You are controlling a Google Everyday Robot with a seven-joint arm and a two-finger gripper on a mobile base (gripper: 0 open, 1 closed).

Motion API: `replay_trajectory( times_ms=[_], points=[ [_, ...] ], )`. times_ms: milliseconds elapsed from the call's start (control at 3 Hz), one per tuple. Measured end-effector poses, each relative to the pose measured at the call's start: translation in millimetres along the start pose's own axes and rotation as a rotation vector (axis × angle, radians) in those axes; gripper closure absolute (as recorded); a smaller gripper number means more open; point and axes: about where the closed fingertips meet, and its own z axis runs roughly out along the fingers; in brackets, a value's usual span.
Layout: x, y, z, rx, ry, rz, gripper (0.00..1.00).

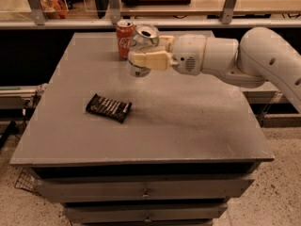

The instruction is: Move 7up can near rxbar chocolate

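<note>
The 7up can is silver-white with an open silver top. It is held tilted, off the grey table, at the back middle. My gripper comes in from the right and is part open around the can, with one cream finger across its front. The rxbar chocolate is a flat dark wrapped bar with pale stripes. It lies on the table to the front left, well below and left of the can.
A red Coca-Cola can stands upright at the back of the table, just left of and behind the held can. My white arm spans the right rear. A shelf rail runs behind the table. Drawers lie under its front edge.
</note>
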Motion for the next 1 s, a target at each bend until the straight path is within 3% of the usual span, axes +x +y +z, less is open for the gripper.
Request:
replay_trajectory(
  times_ms=[333, 667, 1000],
  points=[
    [-7.2, 17.7, 6.5, -0.011, -0.029, -0.049, 0.87],
    [13.0, 20.1, 7.1, -0.002, 0.009, -0.064, 1.00],
    [45.8, 11.8, 6.6, 0.005, 0.073, -0.060, 1.00]
  ],
)
